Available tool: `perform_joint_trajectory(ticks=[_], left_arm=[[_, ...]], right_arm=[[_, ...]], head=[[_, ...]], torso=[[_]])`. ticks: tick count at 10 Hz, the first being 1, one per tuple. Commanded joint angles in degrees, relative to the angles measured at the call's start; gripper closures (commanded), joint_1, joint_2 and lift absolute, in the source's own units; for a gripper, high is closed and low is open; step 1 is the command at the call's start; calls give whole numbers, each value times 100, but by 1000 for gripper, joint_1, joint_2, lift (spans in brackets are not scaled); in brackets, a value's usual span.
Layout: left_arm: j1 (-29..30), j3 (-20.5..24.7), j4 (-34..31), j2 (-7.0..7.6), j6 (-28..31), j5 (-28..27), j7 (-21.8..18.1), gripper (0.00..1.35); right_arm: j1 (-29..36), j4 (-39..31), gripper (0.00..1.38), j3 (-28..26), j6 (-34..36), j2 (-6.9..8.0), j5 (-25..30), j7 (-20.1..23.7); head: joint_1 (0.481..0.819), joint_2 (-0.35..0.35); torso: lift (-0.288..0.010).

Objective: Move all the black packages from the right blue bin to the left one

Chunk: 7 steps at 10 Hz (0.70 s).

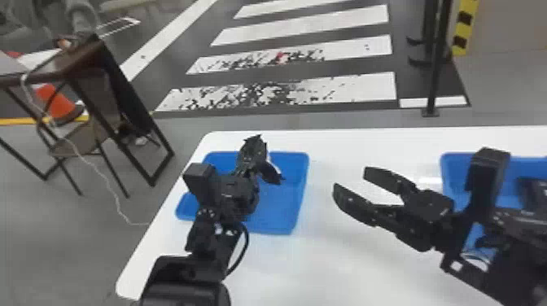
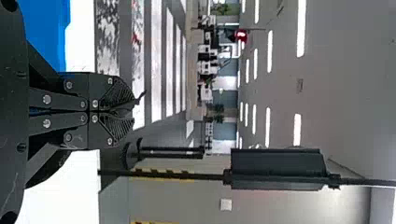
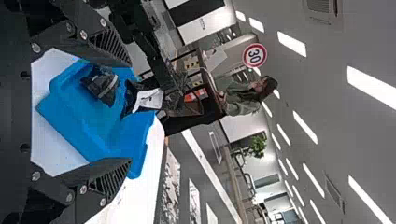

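the left claw is closed on a black package above the left bin; the right claw stands wide open, empty.

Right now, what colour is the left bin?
The left bin is plain blue, and shows best in the right wrist view.

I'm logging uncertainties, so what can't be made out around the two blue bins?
- Right blue plastic bin, head view: cut off by the right edge, partly behind the right arm; full contents unclear.
- Left blue plastic bin, head view: floor partly behind the left arm.
- Glossy black package, left wrist view: mostly hidden by the left tool.
- Its white patch, right wrist view: any print too small.
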Motion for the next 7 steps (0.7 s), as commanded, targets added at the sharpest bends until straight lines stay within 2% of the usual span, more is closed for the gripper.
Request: perform_joint_trajectory(ticks=[1, 2, 3, 4, 5, 7], left_arm=[[-297, -29, 805, 35, -729, 79, 76, 1062], [-241, -280, 833, 70, -645, 924, 40, 579], [-129, -406, 819, 62, -673, 1438, -65, 137], [-44, -440, 762, 35, -1053, 1473, -206, 56], [195, -463, 369, 35, -982, 1461, -241, 148], [786, -463, -602, 9, -687, 1301, -267, 179]], right_arm=[[72, -54, 124, -166, -1, -2, 80, 0], [143, -139, 122, -372, 98, 7, 183, 0], [213, -237, 122, -680, 266, 42, 377, 0], [311, -392, 122, -1069, 463, 86, 606, 0], [368, -518, 122, -1503, 758, 148, 812, -9], [635, -1179, 122, -2451, 1729, 271, 1714, -149]], head=[[695, 350], [695, 350], [695, 350], [695, 333], [695, 299], [695, 236]], torso=[[-140], [-140], [-140], [-140], [-140], [-140]])
